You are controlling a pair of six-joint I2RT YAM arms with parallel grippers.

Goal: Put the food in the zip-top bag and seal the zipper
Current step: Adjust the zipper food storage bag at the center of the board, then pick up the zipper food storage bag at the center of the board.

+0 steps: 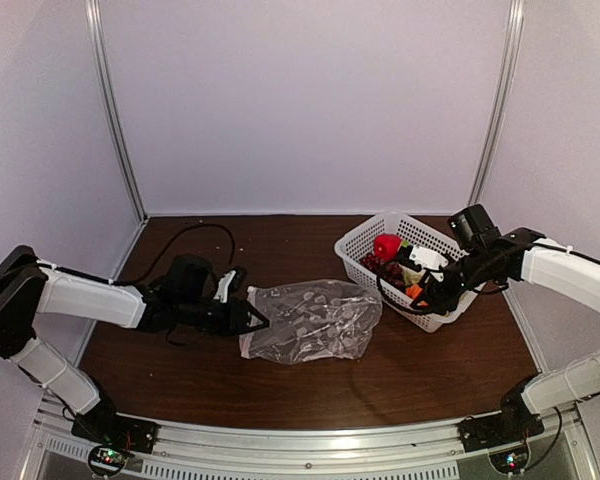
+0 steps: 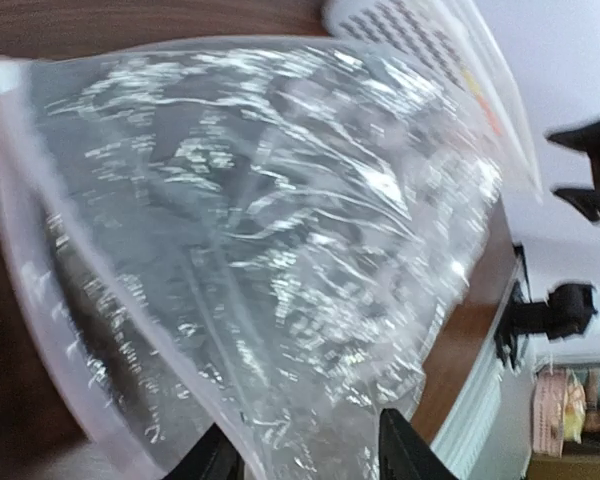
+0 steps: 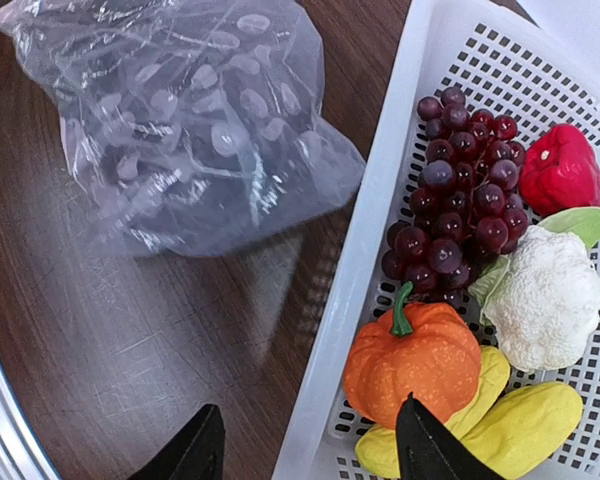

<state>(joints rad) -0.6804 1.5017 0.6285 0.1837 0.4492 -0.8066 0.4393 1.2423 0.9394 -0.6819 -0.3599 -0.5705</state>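
The clear crinkly zip-top bag (image 1: 315,320) lies flat on the brown table, mid-front. My left gripper (image 1: 252,318) is open at the bag's left edge; in the left wrist view the plastic (image 2: 280,230) lies between its spread fingertips (image 2: 220,462), with a thicker whitish strip (image 2: 20,230) along one edge. The food sits in the white mesh basket (image 1: 365,235): grape bunch (image 3: 460,200), red pepper (image 3: 560,170), cauliflower (image 3: 545,300), orange pumpkin (image 3: 415,360), two yellow pieces (image 3: 525,425). My right gripper (image 3: 310,450) is open and empty, astride the basket's near rim (image 3: 380,250), one finger over the pumpkin.
The basket stands at the back right of the table, close to the bag's right end (image 3: 320,170). A black cable (image 1: 195,232) loops over the table behind the left arm. The metal front rail (image 1: 310,440) runs along the near edge.
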